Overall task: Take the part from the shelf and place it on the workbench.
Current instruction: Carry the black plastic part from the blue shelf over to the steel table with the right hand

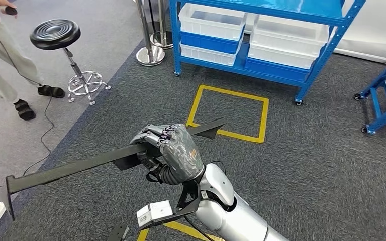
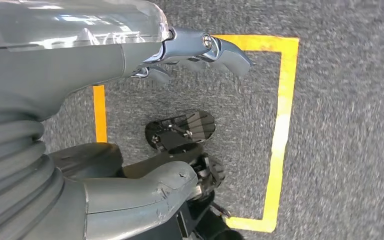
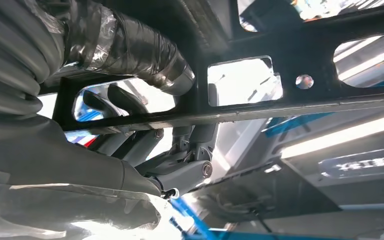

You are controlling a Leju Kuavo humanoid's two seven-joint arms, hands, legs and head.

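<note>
Floor: dark grey carpet (image 1: 321, 165) with a yellow taped square (image 1: 229, 112) marked on it, paler grey floor at the left.
Far side: blue metal shelf rack (image 1: 261, 37) carrying white and blue plastic bins (image 1: 212, 27).
Far left: black round stool on a chrome base (image 1: 63, 45), with a person (image 1: 2, 60) standing beside it.
Part: long black flat metal bar with bent ends (image 1: 75, 169), held level above the carpet in the near middle, well apart from the rack.
Right hand (image 1: 170, 150): fingers wrapped tight around the bar near its middle.
Left hand (image 2: 130, 100): hanging over the carpet, fingers apart, holding nothing.
</note>
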